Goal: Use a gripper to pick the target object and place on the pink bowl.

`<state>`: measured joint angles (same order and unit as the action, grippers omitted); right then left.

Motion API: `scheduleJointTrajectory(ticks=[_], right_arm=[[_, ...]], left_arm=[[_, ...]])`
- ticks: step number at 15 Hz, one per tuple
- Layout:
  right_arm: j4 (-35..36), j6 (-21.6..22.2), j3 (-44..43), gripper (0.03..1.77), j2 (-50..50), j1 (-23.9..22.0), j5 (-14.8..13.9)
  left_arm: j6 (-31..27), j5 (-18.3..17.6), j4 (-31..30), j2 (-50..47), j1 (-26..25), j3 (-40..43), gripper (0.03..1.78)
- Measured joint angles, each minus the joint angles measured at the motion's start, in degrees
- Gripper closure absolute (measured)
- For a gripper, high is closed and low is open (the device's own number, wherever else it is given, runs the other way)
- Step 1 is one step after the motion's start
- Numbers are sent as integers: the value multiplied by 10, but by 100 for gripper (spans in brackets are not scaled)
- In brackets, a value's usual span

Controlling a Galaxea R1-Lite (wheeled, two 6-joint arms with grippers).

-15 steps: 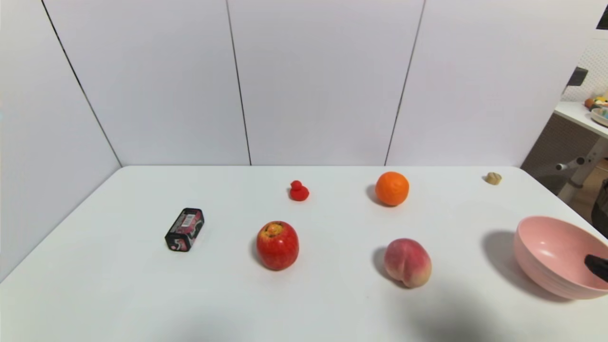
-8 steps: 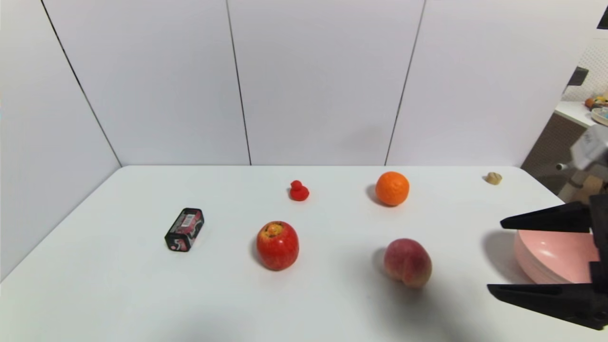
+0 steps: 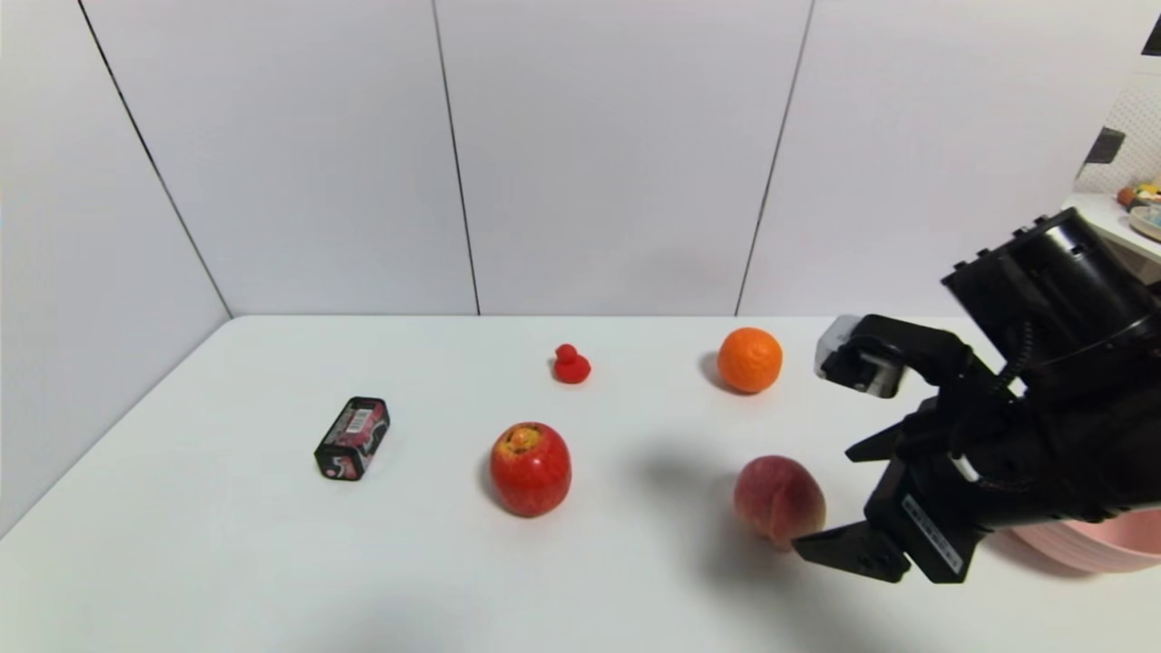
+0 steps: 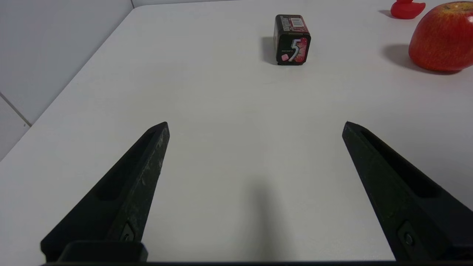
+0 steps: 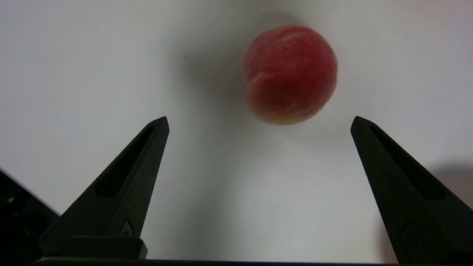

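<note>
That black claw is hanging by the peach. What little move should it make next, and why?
Probably ease the right gripper forward and down until the peach sits between its fingers. The jaws are wide open and empty, and the peach lies just beyond the tips, untouched on the table.

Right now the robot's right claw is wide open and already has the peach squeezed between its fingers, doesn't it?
Not quite. The right gripper is wide open, but it has not gripped the peach: in the right wrist view the fruit lies on the table ahead of the fingertips, apart from both. Nothing is held.
</note>
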<state>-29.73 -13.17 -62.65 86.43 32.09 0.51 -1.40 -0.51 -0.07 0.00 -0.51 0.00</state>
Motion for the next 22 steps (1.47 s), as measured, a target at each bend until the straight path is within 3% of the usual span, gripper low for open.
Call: scheduleJointTrajectory(ticks=[3,14,22], right_arm=[[12,4,-14,10,42,-7,-26],[36,18,-31,10,132,-11,-26],[37,16,-29,10,143,-35,-26]], left_arm=[[0,0,0,0,0,0,12],[0,0,0,0,0,0,12],[0,0,0,0,0,0,12]])
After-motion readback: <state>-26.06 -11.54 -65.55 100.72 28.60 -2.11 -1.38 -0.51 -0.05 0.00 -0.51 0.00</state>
